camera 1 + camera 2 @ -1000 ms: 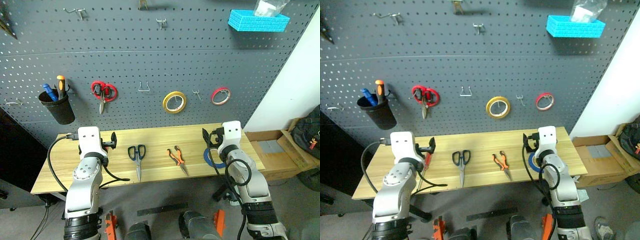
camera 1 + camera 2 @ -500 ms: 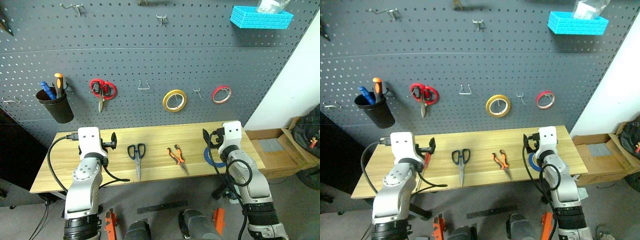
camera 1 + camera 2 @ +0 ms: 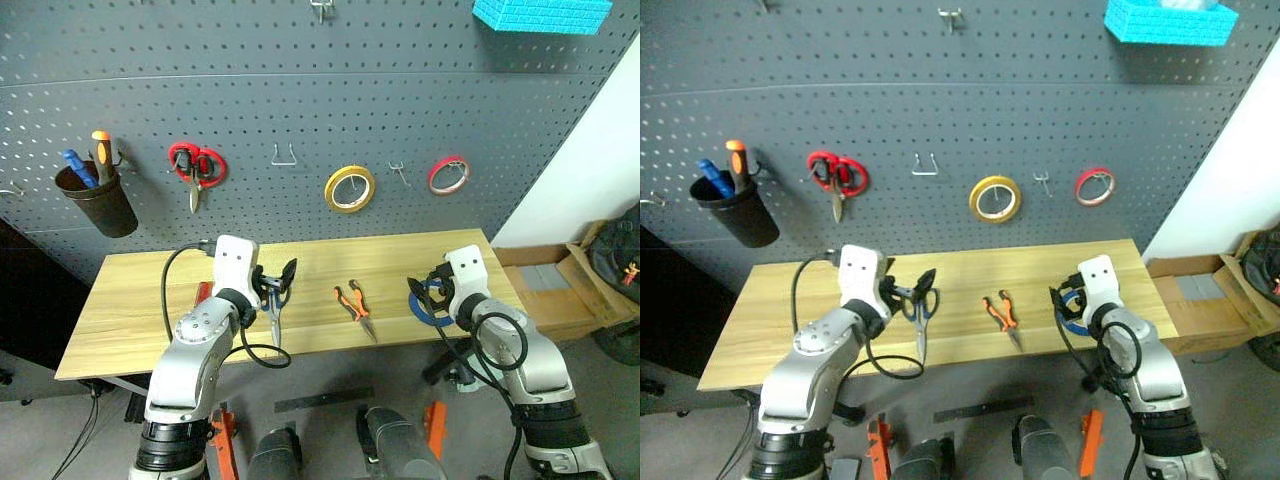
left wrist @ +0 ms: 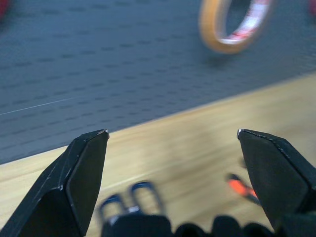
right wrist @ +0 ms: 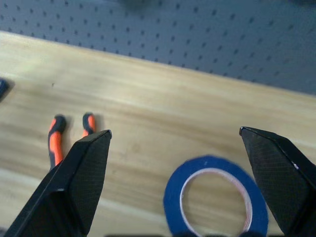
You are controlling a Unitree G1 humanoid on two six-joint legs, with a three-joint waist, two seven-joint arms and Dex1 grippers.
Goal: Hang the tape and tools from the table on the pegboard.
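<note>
On the table [image 3: 130,320], seen from the head cameras, you have three tools and one roll still lying flat: the blue-handled scissors [image 3: 272,310], the pliers [image 3: 353,307], the red-handled screwdriver [image 3: 203,293] and the blue tape [image 3: 430,303]. Nothing from the table is on the pegboard [image 3: 300,90] yet; a free hook [image 3: 284,155] sits between the red scissors [image 3: 193,167] and the yellow roll [image 3: 349,188]. Compared with a second ago, your left gripper [image 3: 279,277] has swung inward from above the screwdriver to a position over the scissors handles, jaws spread wide and empty. Your right gripper [image 3: 425,287] has barely shifted and hangs over the blue tape, equally wide and empty. The whole view has also tilted downward, so disregard the apparent rise of the board.

From the left wrist camera, both fingers [image 4: 74,182] stand far apart with the scissors loops [image 4: 131,197] low between them.

From the right wrist camera, the fingers [image 5: 81,177] bracket the blue tape [image 5: 217,197], with the pliers handles [image 5: 69,133] off to one side. Judge both arms as pre-grasp: descend and close before any lift.
</note>
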